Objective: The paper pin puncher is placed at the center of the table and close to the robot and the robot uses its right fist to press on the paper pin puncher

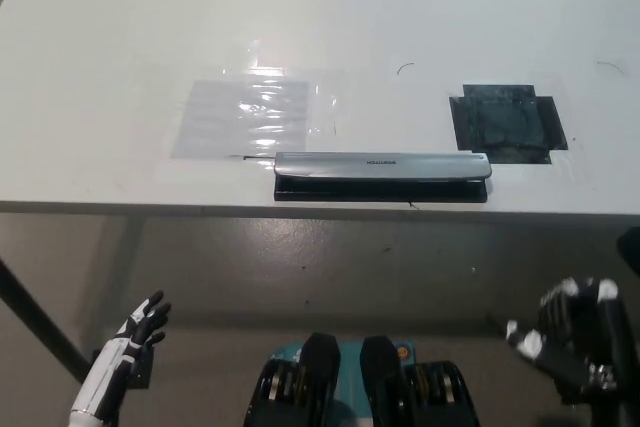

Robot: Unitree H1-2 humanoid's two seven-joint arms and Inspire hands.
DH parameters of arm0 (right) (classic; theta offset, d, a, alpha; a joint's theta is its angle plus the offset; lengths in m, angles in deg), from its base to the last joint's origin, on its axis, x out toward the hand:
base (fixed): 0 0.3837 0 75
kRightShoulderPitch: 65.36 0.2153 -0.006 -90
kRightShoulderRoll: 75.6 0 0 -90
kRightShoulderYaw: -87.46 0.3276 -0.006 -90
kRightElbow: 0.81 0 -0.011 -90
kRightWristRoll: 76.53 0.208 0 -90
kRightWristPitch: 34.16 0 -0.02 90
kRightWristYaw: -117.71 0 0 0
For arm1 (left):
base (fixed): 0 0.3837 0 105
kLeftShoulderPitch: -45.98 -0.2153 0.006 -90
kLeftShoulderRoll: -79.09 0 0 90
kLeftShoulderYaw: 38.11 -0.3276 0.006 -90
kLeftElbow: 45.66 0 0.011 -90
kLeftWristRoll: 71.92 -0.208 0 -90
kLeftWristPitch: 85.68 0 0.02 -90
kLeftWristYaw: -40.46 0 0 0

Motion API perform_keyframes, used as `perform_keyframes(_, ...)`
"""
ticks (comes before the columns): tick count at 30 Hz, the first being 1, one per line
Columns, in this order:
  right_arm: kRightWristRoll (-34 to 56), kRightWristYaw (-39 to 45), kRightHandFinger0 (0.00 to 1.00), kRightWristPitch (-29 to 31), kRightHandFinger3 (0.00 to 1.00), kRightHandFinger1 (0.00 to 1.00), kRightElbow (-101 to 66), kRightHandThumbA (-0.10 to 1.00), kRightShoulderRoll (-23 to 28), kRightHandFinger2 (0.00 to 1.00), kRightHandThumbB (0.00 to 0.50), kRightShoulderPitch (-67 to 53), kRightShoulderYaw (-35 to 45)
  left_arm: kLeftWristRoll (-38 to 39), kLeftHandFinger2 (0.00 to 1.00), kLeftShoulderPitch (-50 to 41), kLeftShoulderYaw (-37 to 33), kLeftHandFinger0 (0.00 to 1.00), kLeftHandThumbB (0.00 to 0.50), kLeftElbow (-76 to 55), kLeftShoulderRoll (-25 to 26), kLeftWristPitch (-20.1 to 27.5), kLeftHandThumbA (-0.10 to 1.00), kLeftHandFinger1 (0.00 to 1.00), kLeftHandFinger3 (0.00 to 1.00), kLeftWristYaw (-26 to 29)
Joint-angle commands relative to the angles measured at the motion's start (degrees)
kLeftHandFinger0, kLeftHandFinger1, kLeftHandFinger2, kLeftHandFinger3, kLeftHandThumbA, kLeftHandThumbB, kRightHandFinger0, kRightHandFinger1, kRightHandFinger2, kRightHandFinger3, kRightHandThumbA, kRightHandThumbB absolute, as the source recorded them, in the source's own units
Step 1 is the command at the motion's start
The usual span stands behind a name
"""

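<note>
— White bench point(120, 17) fills the upper half of the view, and the puncher point(382, 176) lies on it, close to the near edge and a little right of the middle.

— How does the puncher sit?

— Flat, its long side running along the bench edge. A silver bar forms the top, with a small dark marking at its middle, and a black base shows beneath it on the near side.

— Anything touching it?

— Neither robot hand does. A clear plastic sheet point(245, 117) lies just behind its left end, glinting under the light; whether the two touch cannot be told. A dark square patch point(508, 123) sits on the bench behind its right end, with no gap to be seen between them.

— Where is the right robot hand point(568, 332)?

— Low at the right of the view, below the bench edge and over the grey floor point(300, 267), well apart from the puncher. It is black with pale tips, and its fingers look curled in, closed on nothing.

— And the left robot hand point(138, 332)?

— At the lower left, also below the bench edge. It rests there, fingers spread and pointing up and right, holding nothing. A dark bench leg point(35, 322) slants past it on the left.
</note>
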Motion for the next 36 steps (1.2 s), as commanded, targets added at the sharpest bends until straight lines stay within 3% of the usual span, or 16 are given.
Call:
perform_keyframes(1,4.0,-0.6,0.0,-11.9,0.0,0.0,-11.7,1.0,-1.4,0.0,0.214,9.1,-1.0,0.5,1.0,0.6,-0.1,1.0,0.212,-0.7,1.0,3.5,1.0,1.0,1.0,-1.3)
perform_keyframes(2,4.5,-0.7,0.06,-12.7,0.09,0.07,-12.2,1.0,-1.6,0.1,0.236,10.0,-1.1,0.4,1.0,0.7,-0.1,1.0,0.211,-0.8,0.9,3.4,1.0,1.0,1.0,-1.3)
perform_keyframes(3,3.7,-1.2,0.0,-14.3,0.0,0.0,-12.9,1.0,-2.1,0.0,0.23,12.4,-1.1,0.7,1.0,0.7,-0.1,1.0,0.204,-0.9,0.9,3.5,1.0,1.0,1.0,-1.5)
perform_keyframes(5,4.7,-1.1,0.0,-15.5,0.0,0.0,-12.9,1.0,-2.6,0.0,0.197,16.5,-1.3,0.4,1.0,0.7,0.1,1.0,0.21,-1.0,0.8,3.3,1.0,1.0,1.0,-1.3)
perform_keyframes(7,4.5,-1.5,0.0,-17.7,0.0,0.0,-11.9,1.0,-3.9,0.0,0.223,22.1,-1.5,0.5,1.0,0.7,0.2,1.0,0.211,-1.1,0.8,3.2,1.0,1.0,1.0,-1.3)
perform_keyframes(13,4.1,-2.1,0.0,-21.4,0.0,0.0,-4.7,1.0,-7.1,0.0,0.18,33.8,-1.6,0.1,1.0,0.6,0.1,1.0,0.232,-1.2,0.9,3.2,1.0,1.0,1.0,-1.4)
perform_keyframes(20,2.5,-1.9,0.0,-18.7,0.03,0.0,8.2,1.0,-9.2,0.03,0.212,41.2,-1.2,0.2,1.0,0.3,0.2,1.0,0.219,-0.9,0.4,3.9,1.0,1.0,1.0,-0.9)
perform_keyframes(23,2.3,-3.0,0.0,-16.3,0.05,0.0,17.6,1.0,-10.7,0.12,0.192,45.2,-0.4,0.7,1.0,0.2,0.3,1.0,0.229,-1.7,0.5,2.7,1.0,1.0,1.0,-1.4)
perform_keyframes(28,1.4,-3.9,0.0,-12.6,0.09,0.0,29.7,1.0,-11.8,0.19,0.217,48.2,0.2,0.0,1.0,-0.2,0.1,1.0,0.206,-1.7,0.3,3.0,1.0,1.0,1.0,-1.2)
perform_keyframes(31,2.0,-4.8,0.0,-11.0,0.09,0.0,34.5,1.0,-12.9,0.2,0.21,49.3,1.0,-0.2,1.0,-0.2,0.1,1.0,0.214,-1.4,0.4,3.4,1.0,1.0,1.0,-1.1)
perform_keyframes(32,2.4,-4.7,0.0,-10.7,0.08,0.0,36.4,1.0,-13.1,0.21,0.162,49.8,1.5,-0.2,1.0,-0.1,0.1,1.0,0.216,-1.4,0.4,3.4,1.0,1.0,1.0,-1.1)
perform_keyframes(33,1.9,-5.4,0.0,-10.1,0.09,0.0,38.8,1.0,-13.3,0.23,0.218,50.2,1.7,0.1,1.0,-0.1,0.1,1.0,0.213,-1.5,0.5,3.2,1.0,1.0,1.0,-1.3)
perform_keyframes(34,1.7,-5.4,0.0,-9.5,0.12,0.0,40.1,1.0,-13.4,0.25,0.23,50.2,1.8,0.0,1.0,-0.2,0.0,1.0,0.211,-1.7,0.4,3.1,1.0,1.0,1.0,-1.3)
perform_keyframes(35,1.5,-5.5,0.0,-8.5,0.14,0.01,42.3,1.0,-13.4,0.27,0.228,50.3,1.9,0.0,1.0,-0.1,0.0,1.0,0.212,-1.7,0.5,3.1,1.0,1.0,1.0,-1.4)
perform_keyframes(36,1.4,-5.5,0.0,-8.0,0.19,0.03,43.0,1.0,-13.4,0.3,0.185,50.4,2.0,-0.1,1.0,0.0,0.0,1.0,0.214,-1.8,0.5,3.1,1.0,1.0,1.0,-1.4)
